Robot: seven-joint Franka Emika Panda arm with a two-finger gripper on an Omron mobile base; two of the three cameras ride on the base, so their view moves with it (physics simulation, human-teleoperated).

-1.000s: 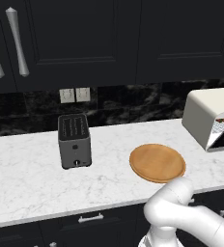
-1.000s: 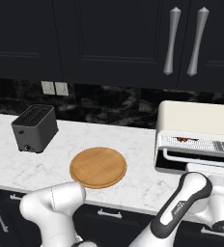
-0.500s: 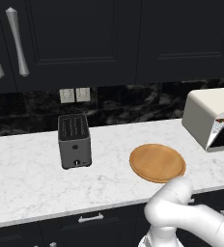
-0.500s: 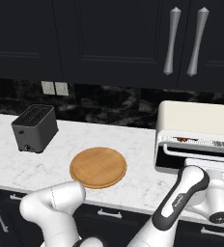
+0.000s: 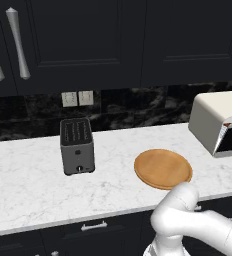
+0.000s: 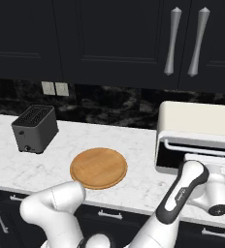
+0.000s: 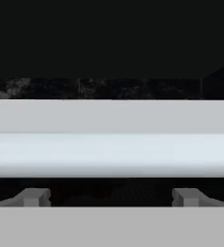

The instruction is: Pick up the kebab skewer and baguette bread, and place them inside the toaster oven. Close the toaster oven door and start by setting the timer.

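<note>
Swung upward since a second ago, the toaster oven door (image 6: 170,157) is now seen nearly shut. Well left of the pincer (image 7: 111,198), a round wooden plate (image 6: 99,167) lies on the counter. Just ahead of the widely spread fingertips (image 7: 34,197), which pinch nothing, the silver bar handle (image 7: 111,154) is faced. The door should be pressed flush at mid-bar, squarely, before the timer is set.

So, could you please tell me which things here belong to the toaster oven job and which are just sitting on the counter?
Part of the job:
- toaster oven, at the right end of the counter
- toaster oven door, with its silver bar handle close in front of the hand camera
- hand, jaws open, holding nothing

Just lying about:
- slot toaster
- round wooden plate, nothing on it
</note>
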